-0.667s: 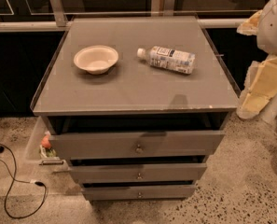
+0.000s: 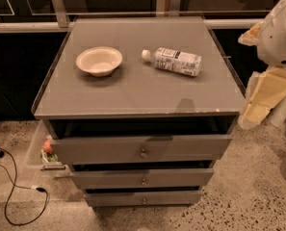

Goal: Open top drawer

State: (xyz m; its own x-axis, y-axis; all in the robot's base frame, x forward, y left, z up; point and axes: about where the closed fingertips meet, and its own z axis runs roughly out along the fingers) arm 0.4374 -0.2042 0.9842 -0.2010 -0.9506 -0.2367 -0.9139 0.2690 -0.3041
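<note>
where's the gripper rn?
Camera view, far right: the gripper sits beside the right edge of the cabinet, well higher than its top, apart from the top drawer and its knob.

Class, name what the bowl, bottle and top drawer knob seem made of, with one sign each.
The bowl looks like paper or foam: matte off-white. The bottle: clear glossy plastic, printed label. The knob on the top drawer: probably metal, it glints. The gripper is at the right edge, apart from the drawer.
</note>
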